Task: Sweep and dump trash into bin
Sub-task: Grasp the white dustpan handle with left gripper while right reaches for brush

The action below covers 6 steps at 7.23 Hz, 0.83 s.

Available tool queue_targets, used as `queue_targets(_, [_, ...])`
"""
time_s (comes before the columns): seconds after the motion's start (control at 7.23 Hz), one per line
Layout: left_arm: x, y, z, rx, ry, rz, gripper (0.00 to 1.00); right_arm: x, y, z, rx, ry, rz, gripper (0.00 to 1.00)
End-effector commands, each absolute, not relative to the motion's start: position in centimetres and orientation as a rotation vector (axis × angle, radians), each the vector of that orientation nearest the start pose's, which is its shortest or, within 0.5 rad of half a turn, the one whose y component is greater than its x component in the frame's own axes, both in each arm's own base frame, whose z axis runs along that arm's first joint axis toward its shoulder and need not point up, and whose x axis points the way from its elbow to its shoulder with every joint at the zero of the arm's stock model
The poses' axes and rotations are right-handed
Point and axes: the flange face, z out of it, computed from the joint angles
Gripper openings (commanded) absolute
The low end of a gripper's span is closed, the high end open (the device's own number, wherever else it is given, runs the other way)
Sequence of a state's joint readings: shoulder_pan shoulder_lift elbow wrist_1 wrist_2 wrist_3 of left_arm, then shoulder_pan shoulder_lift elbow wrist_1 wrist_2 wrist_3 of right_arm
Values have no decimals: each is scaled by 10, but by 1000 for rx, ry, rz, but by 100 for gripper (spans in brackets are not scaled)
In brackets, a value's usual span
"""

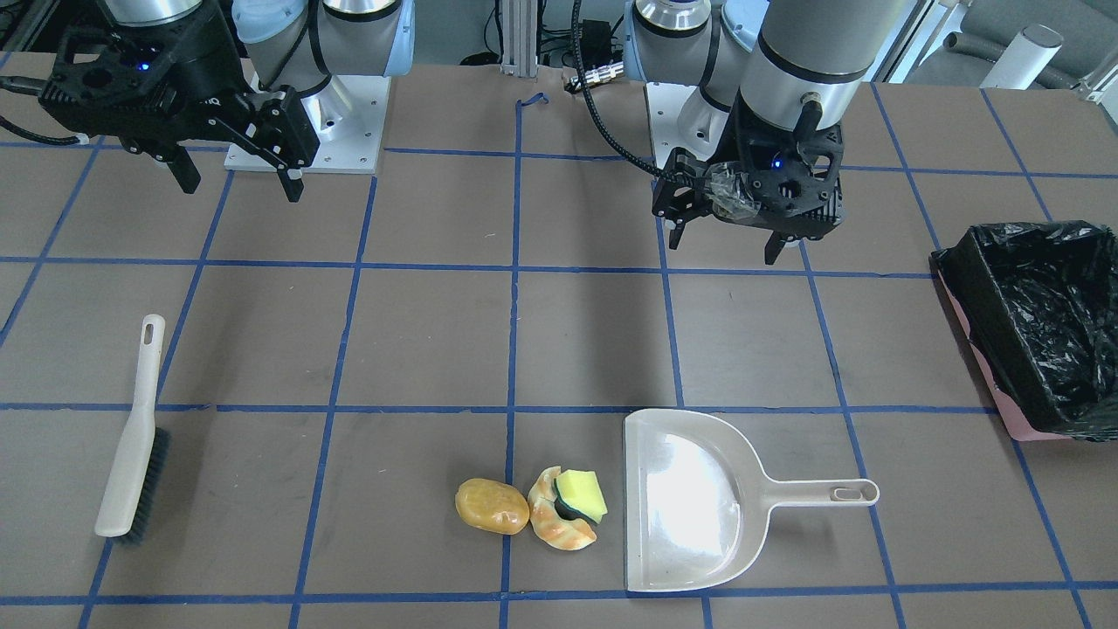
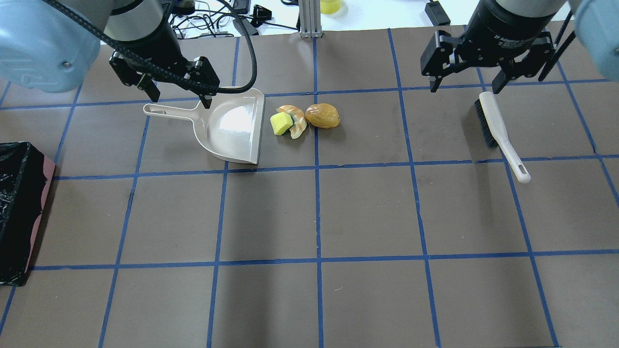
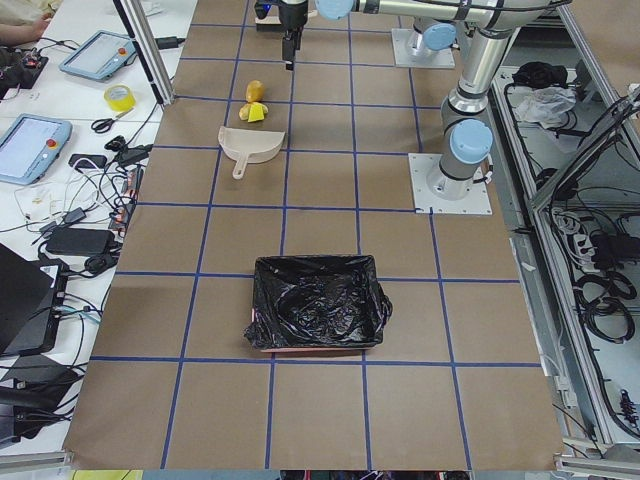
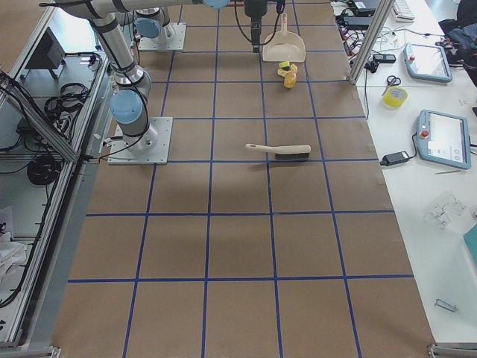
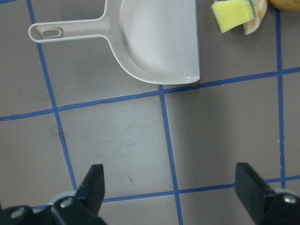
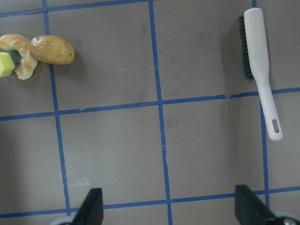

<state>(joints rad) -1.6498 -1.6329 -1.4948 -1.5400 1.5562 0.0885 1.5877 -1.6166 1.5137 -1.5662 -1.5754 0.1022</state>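
The trash lies in a tight cluster: a golden-brown potato (image 1: pixel 492 506), a tan croissant (image 1: pixel 559 527) and a yellow sponge (image 1: pixel 583 494) that rests on the croissant. It sits just off the mouth of the beige dustpan (image 1: pixel 690 502). The pink bin (image 1: pixel 1004 411), lined with a black bag, stands at the table's end on my left. My left gripper (image 2: pixel 181 99) is open and empty. It hovers high above the table near the dustpan. My right gripper (image 2: pixel 466 88) is open and empty, high above the bare table between the potato and the brush (image 2: pixel 498 128).
The beige brush (image 1: pixel 135 437) with dark bristles lies flat on my right side. Blue tape lines grid the brown table. Both arm bases (image 1: pixel 306 131) are bolted at the robot's edge. Cables and tablets lie past the far edge (image 3: pixel 90 60).
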Motion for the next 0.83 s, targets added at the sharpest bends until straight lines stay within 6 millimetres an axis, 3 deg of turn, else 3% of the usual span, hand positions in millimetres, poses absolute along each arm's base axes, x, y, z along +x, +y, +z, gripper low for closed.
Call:
queue_targets(0.0, [-175,-491,490,278,3146,-46,100,141,-477,538,133,3135,-154,100])
queue_targets(0.14, [-175,-484,474,264,3149,-13,100,141,-477,538,128,3137,-155,100])
queue_targets(0.41, [-165,-484,481,230,3146,-51,100,140,-477,538,119,3141,-155,100])
queue_targets(0.69, [-156,-494,489,230,3080,-72,100,140,-484,524,137,3138,-68,100])
